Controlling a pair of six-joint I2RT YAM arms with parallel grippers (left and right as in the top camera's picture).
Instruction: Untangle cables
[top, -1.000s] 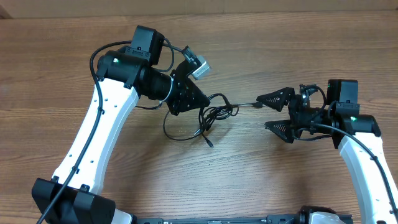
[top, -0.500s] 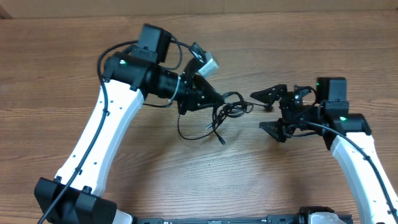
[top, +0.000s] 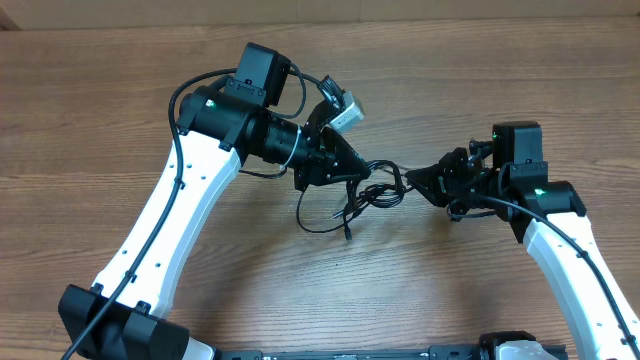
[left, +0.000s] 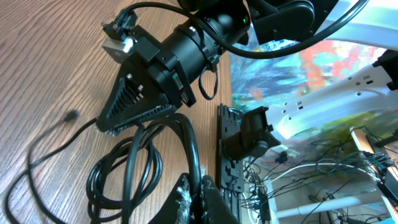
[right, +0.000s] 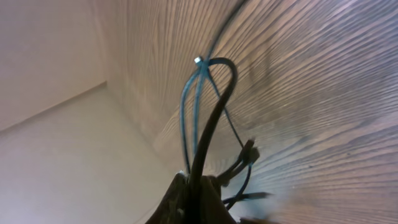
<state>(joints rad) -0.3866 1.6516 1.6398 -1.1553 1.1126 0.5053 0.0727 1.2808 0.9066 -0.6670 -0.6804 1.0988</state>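
Few thin blue strands among cables, right wrist only.

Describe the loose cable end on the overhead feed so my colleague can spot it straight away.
Above the wooden table, the black cables bunch between the left gripper and right gripper. A thin loop sags from the bunch toward the arms' bases and ends in a small plug. It is an end hanging free in the air below the bunch.

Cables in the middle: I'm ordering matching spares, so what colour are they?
The cables are black, clearest in the overhead view.
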